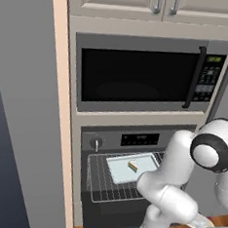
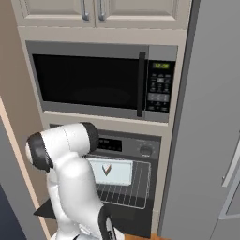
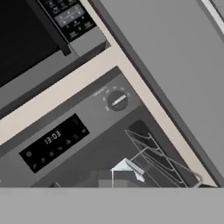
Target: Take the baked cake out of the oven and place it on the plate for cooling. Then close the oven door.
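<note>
The oven stands open below the microwave, its wire rack pulled out. On the rack lies a pale tray carrying the cake, a small layered wedge. In the right base view the cake sits on the tray just right of my white arm. The oven door hangs down, dark, under the rack. The hand view looks close at the oven's display, a round knob and a corner of the rack. My gripper is shut and holds nothing I can see. The plate is out of view.
A black-windowed microwave with a vertical handle sits above the oven, under cream cabinets. A tall grey fridge side borders the oven on the right, a grey panel on the left. My arm covers the oven's right part in the left base view.
</note>
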